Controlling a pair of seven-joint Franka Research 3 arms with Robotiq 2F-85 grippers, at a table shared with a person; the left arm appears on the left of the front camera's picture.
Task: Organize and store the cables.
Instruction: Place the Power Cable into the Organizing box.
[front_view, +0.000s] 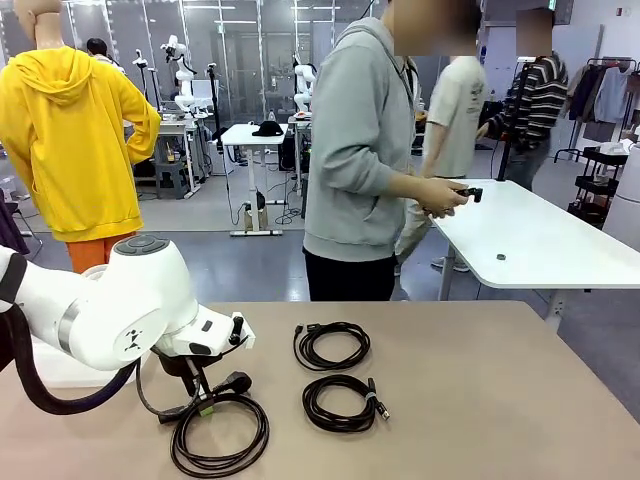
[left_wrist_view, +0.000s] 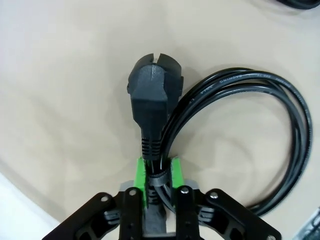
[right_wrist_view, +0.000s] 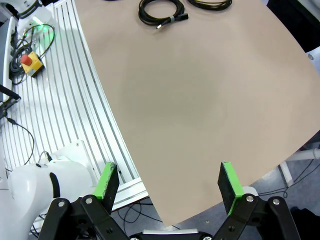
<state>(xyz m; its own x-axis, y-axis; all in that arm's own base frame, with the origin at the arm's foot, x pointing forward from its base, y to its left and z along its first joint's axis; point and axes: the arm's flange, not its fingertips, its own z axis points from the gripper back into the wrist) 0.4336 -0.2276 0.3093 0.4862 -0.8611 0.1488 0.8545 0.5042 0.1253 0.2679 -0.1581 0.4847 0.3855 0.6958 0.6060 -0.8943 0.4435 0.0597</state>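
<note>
Cables (front_view: 343, 402): three black coils on the table (front_view: 480, 400), two at centre. Near-left coil (front_view: 220, 435) clamped beside its plug (left_wrist_view: 150, 95) by left gripper (left_wrist_view: 159, 170). Right gripper (right_wrist_view: 170, 182) stands wide open.

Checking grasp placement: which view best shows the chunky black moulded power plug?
Left wrist view: chunky black power plug large, central, left gripper shut on its cord. Front view: plug small, beside the gripper. Right wrist view: other black coils.

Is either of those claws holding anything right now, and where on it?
The left gripper pinches the cable on its bunched cords just behind the plug. The right gripper is open and holds nothing.
</note>
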